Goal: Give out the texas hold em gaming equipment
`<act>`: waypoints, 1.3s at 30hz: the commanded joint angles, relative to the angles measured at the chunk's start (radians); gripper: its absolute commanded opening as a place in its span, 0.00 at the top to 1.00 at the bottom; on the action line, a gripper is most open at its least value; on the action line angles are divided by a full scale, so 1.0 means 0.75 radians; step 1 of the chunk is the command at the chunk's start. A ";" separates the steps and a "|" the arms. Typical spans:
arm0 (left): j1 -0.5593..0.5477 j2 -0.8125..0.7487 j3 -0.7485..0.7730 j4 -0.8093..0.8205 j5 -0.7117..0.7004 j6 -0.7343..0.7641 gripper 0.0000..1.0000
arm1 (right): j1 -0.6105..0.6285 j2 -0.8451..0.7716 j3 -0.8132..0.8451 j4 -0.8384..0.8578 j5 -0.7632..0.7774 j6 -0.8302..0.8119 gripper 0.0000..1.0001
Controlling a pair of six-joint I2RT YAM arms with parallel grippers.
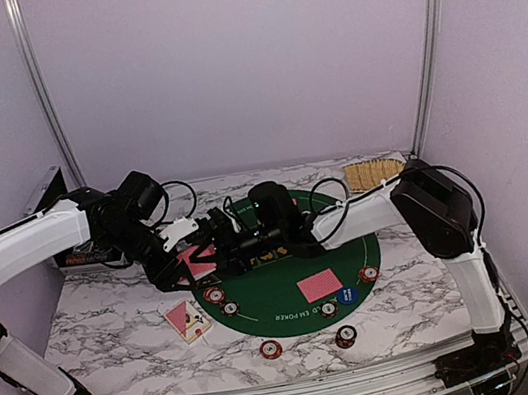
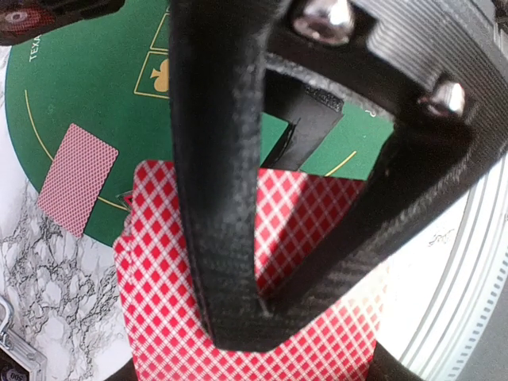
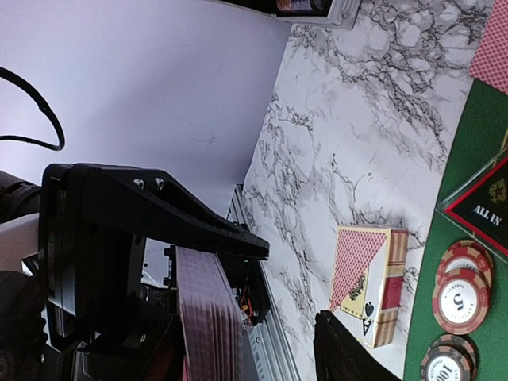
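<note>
- The left end effector [image 2: 250,321] is clamped on a deck of red-backed playing cards [image 2: 159,302], held above the near-left rim of the round green mat [image 1: 284,285].
- The right end effector [image 1: 236,241] sits just beside the deck, reaching in from the right. Its wrist view shows only one dark finger [image 3: 345,353], so I cannot tell whether the jaws are wide or narrow.
- A single card [image 1: 319,285] lies face down on the mat, right of centre.
- Two chip stacks [image 3: 460,290] stand at the mat's left edge, beside a dark triangular marker [image 3: 484,202] that reads "ALL IN".
- A blue round button [image 1: 343,296] rests near the mat's front edge, next to another chip stack [image 1: 328,308].
- Two more chip stacks [image 1: 271,348] stand on the marble table [image 1: 113,324], just in front of the mat.
- A card box [image 1: 188,320] lies on the table, left of the mat.
</note>
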 commanded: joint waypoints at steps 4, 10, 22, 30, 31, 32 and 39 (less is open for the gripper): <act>0.003 -0.032 0.016 -0.010 0.010 0.007 1.00 | -0.037 -0.095 -0.072 -0.076 0.030 -0.052 0.56; 0.004 -0.033 0.015 -0.008 0.007 0.007 1.00 | -0.046 -0.135 -0.098 -0.102 0.028 -0.076 0.64; 0.006 -0.034 0.011 -0.009 0.002 0.008 1.00 | -0.056 -0.215 -0.153 -0.118 0.028 -0.094 0.77; 0.008 -0.032 0.005 -0.010 -0.016 0.012 1.00 | -0.061 -0.239 -0.152 -0.092 0.022 -0.070 0.91; 0.008 -0.032 0.005 -0.009 -0.018 0.014 1.00 | -0.060 -0.242 -0.153 -0.083 0.019 -0.065 0.92; 0.008 -0.033 0.006 -0.007 -0.019 0.015 1.00 | -0.063 -0.244 -0.157 -0.073 0.012 -0.056 0.93; 0.008 -0.026 0.007 -0.008 -0.017 0.017 1.00 | -0.069 -0.254 -0.180 0.033 -0.024 0.026 0.92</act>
